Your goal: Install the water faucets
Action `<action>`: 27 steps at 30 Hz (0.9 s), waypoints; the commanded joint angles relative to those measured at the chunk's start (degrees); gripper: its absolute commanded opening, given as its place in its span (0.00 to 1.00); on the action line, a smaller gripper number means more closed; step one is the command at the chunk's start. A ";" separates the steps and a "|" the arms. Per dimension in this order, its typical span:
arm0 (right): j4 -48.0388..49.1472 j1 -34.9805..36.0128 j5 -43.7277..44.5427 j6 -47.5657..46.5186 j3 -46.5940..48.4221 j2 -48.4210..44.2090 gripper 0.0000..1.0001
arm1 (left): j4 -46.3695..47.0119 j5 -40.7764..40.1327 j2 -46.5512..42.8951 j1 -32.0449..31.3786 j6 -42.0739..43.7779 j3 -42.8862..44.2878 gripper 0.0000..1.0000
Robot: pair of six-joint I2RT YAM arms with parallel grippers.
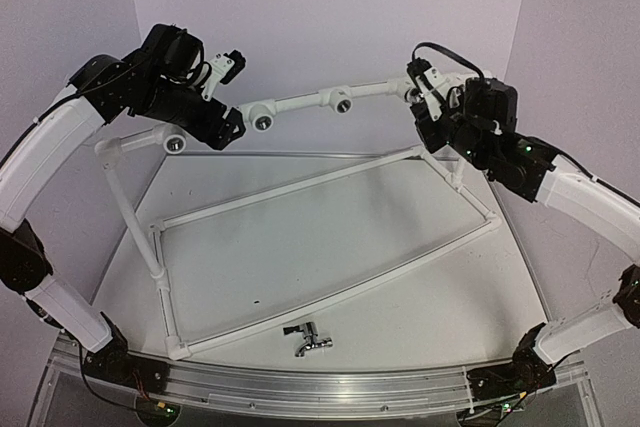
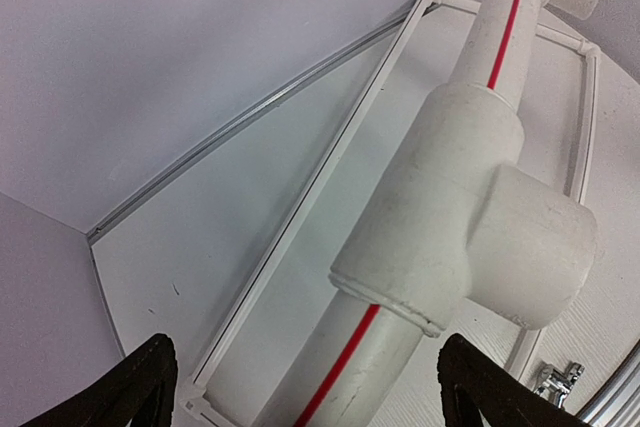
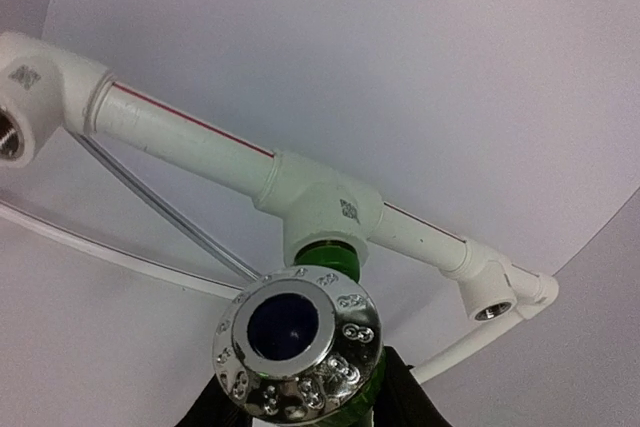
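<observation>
**Two-arm faucet assembly, read from the near edge to the back.** The chrome faucet (image 1: 308, 337) is shown lying on its side on the surface (image 1: 420, 297), just outside the near rail of the thin white frame (image 1: 290, 187). It is well apart from both tools and is judged to be kept for a later step. Above the far side of the frame a raised white pipe (image 1: 300, 104) is carried, with round sockets (image 1: 263, 119) facing forward.

The left tool (image 1: 228, 129) is held wide open. Its fingers (image 2: 135, 387) are set astride the pipe at a T-joint (image 2: 450, 217) with no contact visible, probably so that the pipe can be steadied.

The right tool (image 3: 312, 402) is closed around the green faucet (image 3: 300, 337), whose collar is set into the mouth of another T-joint (image 3: 320, 209). This grip on the body is judged to suit turning it home. How far it is threaded cannot be told.

Other sockets along the pipe are seen unfilled. Both long rails of the frame are placed between the chrome faucet and those sockets. Behind, the scene is closed by a pale wall (image 1: 330, 7).
</observation>
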 commanded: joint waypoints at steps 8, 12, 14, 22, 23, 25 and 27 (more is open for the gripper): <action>-7.33 -7.76 -23.77 38.56 4.52 -3.30 0.30 | -2.55 2.24 -1.18 -0.36 -2.43 -1.31 0.89; -7.42 -11.89 -31.31 51.04 4.59 -2.80 0.27 | -2.49 2.22 -1.28 -0.40 -2.52 -1.47 0.89; -7.36 -14.09 -35.53 57.25 4.33 -2.23 0.25 | -2.42 2.22 -1.31 -0.38 -2.50 -1.57 0.89; -5.60 -20.50 -49.54 77.74 1.13 -0.32 0.24 | -2.17 1.93 -1.28 -0.27 -2.63 -1.75 0.89; -5.00 -21.24 -51.35 80.00 0.33 -0.09 0.24 | -2.14 1.90 -1.27 -0.34 -2.61 -1.78 0.89; -4.07 -22.97 -54.16 84.74 -0.93 0.35 0.23 | -2.11 1.86 -1.29 -0.32 -2.62 -1.88 0.89; -3.97 -24.37 -55.35 87.79 -1.53 0.64 0.23 | -2.16 1.77 -1.27 -0.30 -2.64 -1.83 0.89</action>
